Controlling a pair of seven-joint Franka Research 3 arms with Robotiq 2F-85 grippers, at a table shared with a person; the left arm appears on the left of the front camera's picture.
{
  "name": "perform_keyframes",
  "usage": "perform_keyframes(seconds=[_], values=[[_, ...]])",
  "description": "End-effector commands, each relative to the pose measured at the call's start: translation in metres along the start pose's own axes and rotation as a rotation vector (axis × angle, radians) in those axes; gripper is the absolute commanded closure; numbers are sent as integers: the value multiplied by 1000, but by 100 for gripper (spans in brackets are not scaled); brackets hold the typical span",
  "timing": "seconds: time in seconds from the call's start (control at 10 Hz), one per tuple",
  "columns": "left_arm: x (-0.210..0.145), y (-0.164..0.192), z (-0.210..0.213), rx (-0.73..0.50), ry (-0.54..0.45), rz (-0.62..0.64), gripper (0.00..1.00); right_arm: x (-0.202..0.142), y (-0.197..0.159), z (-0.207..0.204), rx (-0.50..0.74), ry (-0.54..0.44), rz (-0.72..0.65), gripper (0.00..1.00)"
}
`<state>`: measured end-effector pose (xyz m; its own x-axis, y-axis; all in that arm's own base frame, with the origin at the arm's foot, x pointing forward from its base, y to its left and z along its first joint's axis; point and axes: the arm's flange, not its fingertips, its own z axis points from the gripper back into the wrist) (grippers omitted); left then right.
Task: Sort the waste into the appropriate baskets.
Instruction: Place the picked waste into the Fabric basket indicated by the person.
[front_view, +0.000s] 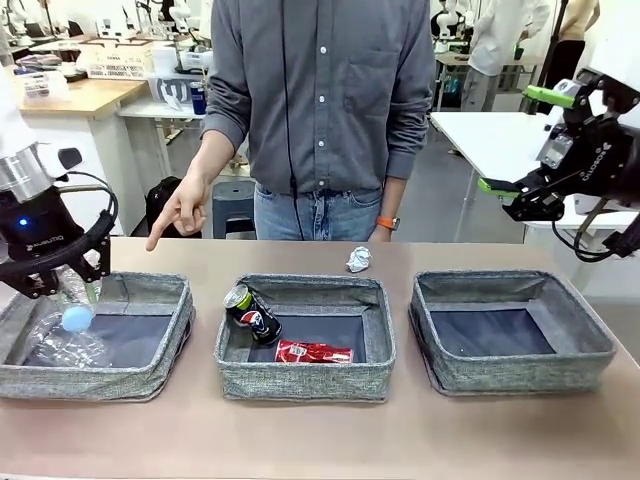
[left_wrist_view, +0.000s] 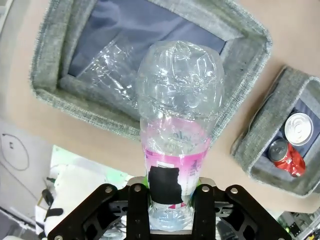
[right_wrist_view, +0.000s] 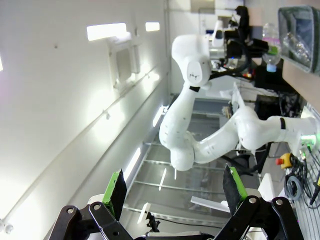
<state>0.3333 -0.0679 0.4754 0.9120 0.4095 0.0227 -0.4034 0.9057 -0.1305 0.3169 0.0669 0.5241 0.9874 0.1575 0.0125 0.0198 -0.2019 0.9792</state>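
Left gripper clamps clear bottle above left basket rim; right gripper open, raised clear.

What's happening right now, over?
Left claw shut on clear bottle, above left basket. Right claw open, raised aside. Paper ball on table.

White arm with a black, green-padded pincer and black cables.
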Motion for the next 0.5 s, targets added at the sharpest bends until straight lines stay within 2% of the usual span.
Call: perform_keyframes(seconds=[0.0,0.3,0.4], values=[[-4,-3,1,-32,-15,8,79,-1,4,-2,25,-4,11,0],[0,-7,-1,-11,-50,33,79,-1,4,-2,25,-4,11,0],[0,-8,-2,35,-81,77,47,-1,4,-2,25,-4,11,0]])
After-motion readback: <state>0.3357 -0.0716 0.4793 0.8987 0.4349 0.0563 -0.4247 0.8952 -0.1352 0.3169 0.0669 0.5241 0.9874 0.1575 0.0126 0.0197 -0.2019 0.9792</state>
